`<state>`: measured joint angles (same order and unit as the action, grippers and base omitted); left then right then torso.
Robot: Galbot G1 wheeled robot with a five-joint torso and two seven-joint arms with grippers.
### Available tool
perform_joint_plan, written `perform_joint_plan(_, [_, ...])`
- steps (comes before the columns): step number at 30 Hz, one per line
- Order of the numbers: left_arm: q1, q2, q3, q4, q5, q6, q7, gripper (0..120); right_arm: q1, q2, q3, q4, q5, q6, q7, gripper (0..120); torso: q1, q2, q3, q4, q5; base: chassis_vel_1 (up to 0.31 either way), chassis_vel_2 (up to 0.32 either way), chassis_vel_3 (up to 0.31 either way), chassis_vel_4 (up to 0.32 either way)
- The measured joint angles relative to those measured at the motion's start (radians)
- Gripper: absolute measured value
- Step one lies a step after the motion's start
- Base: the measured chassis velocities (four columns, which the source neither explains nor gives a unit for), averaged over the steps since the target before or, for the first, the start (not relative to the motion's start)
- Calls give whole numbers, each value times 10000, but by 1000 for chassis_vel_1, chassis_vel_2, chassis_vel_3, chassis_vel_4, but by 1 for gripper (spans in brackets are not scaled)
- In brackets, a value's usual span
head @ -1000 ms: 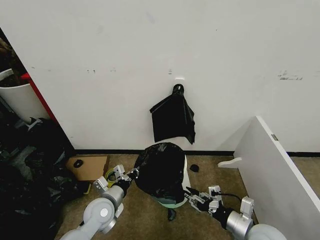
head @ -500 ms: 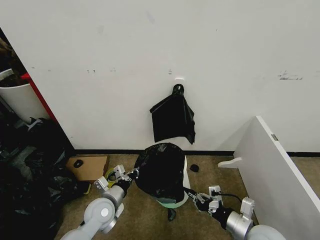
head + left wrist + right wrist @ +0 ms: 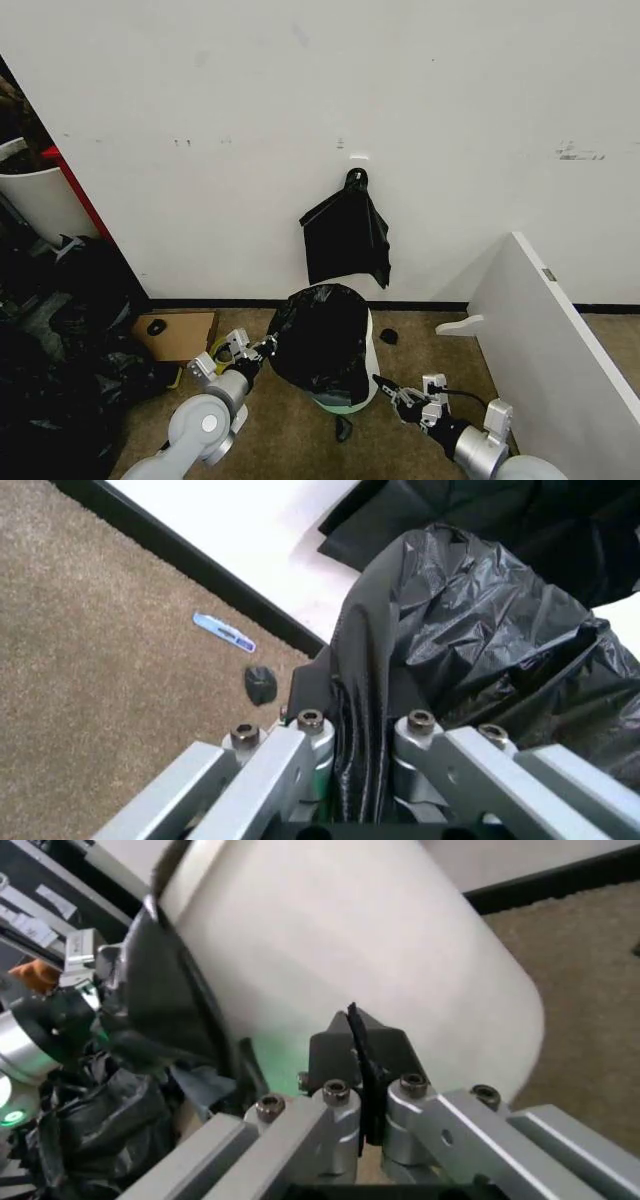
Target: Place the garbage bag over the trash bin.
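Here, the thin, glossy, crinkled black garbage bag [image 3: 322, 340] already drapes over the round cream-white plastic trash bin [image 3: 365, 350], which stands upright near the wall, its long axis vertical, mouth up, pale green base on the carpet. At the bin's nine o'clock, the left gripper [image 3: 262, 349] is clamped on a fold of the bag's film, probably to draw it down that flank. At five o'clock, the right gripper [image 3: 393, 390] pinches a thin black edge of the same bag near the base, likely tensioning the skirt.
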<state>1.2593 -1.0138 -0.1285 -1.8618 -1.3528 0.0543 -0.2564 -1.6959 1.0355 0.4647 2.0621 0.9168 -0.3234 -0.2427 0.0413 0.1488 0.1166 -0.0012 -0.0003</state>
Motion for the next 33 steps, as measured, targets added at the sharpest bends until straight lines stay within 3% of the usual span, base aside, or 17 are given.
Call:
perform_joint_plan(4, [-14,5,0,8,-4,1,0,4,-129,-5,156,66,69,-36,-196,0,0,0,0,-1,-1,0,0,0,0])
perform_joint_plan(12, [-31,31,-4,65,-12,23,46,4,-528,-128,395,244,-646,623,-1911,29,0,0,-1,-2,-1,0,0,0,0])
perform_joint_plan(16, [23,35,-3,-6,-13,45,60,4,-347,-171,147,99,-1054,884,-2094,45,0,0,0,1,0,0,0,0,0])
perform_joint_plan(18, [30,35,-2,-23,-14,48,62,4,-315,-176,102,81,-1090,902,-2100,47,0,0,0,0,0,0,0,0,0])
perform_joint_plan(21, [79,58,7,-97,-13,59,85,4,-71,-181,-142,-58,-1151,925,-2010,63,0,0,0,0,0,0,0,0,0])
perform_joint_plan(29, [100,54,18,-125,-2,61,90,4,23,-190,-262,-142,-992,914,-1891,43,0,0,0,0,-1,0,0,0,0])
perform_joint_plan(33, [79,32,36,-88,11,61,90,4,-33,-179,-325,-190,-912,1002,-1917,21,0,0,0,0,-1,0,0,0,0])
